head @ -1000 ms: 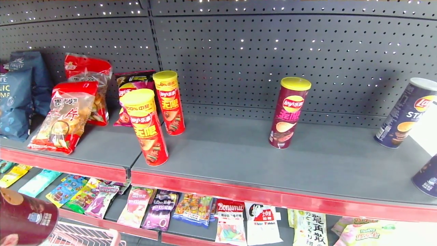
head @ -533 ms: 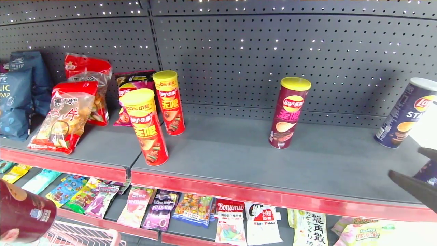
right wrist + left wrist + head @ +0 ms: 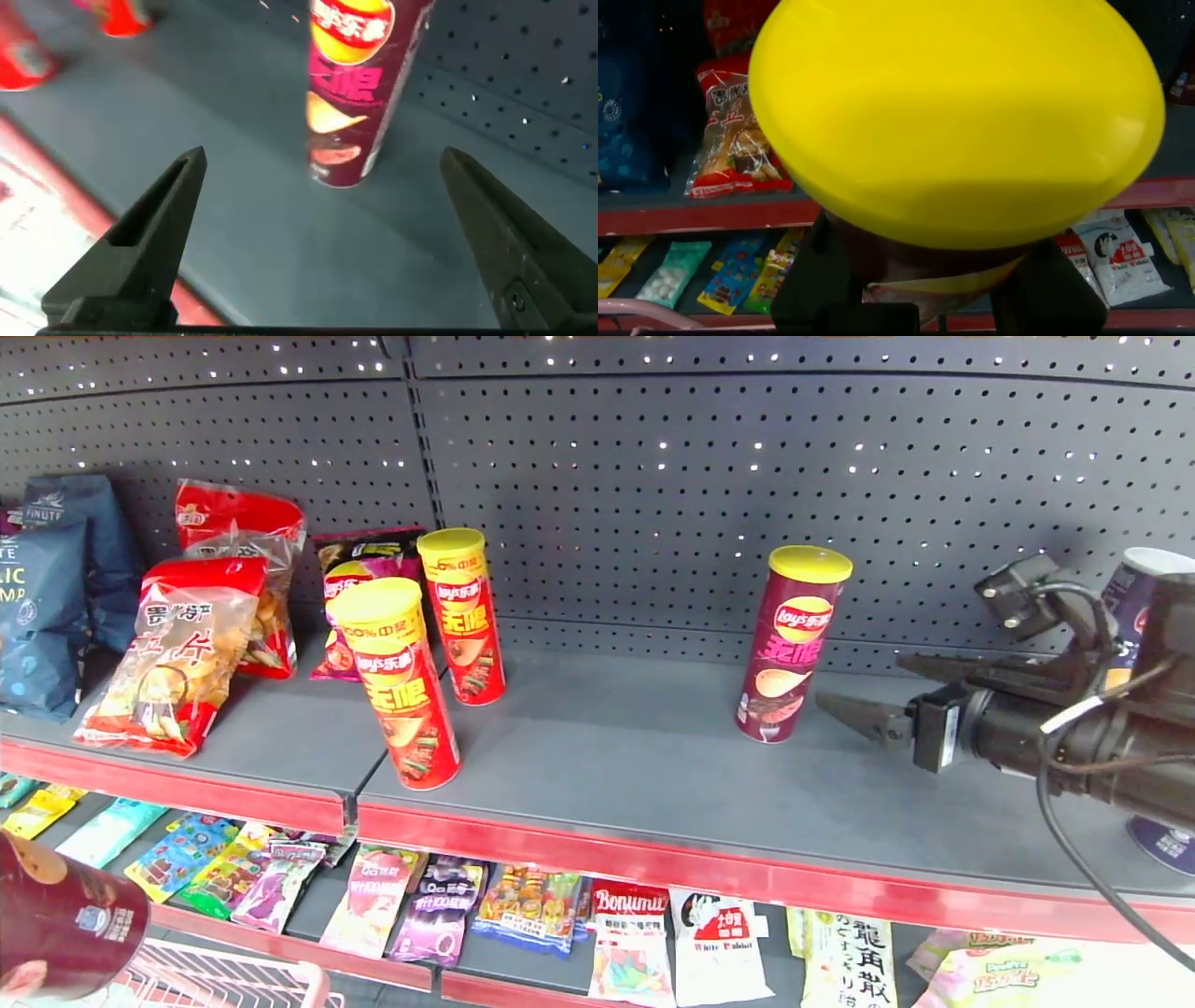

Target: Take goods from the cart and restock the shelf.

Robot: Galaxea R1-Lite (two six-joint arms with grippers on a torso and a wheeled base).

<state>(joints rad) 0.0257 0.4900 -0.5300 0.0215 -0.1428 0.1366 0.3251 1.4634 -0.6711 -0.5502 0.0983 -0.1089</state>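
Hovering low over the shelf [image 3: 607,756], the right gripper [image 3: 861,683] is seen with its fingers spread wide apart and nothing between them. A maroon chip can [image 3: 792,644] with a yellow lid is stood upright just ahead of its fingertips, not touched. The left gripper [image 3: 938,291] is clamped on a second maroon can [image 3: 957,112], its yellow lid turned toward the wrist; a pink cart [image 3: 224,980] is seen just below it.

The black right arm [image 3: 1055,742] carries looping cables [image 3: 1043,803], a small camera [image 3: 1013,590] and tapered, pointed fingers [image 3: 854,714].
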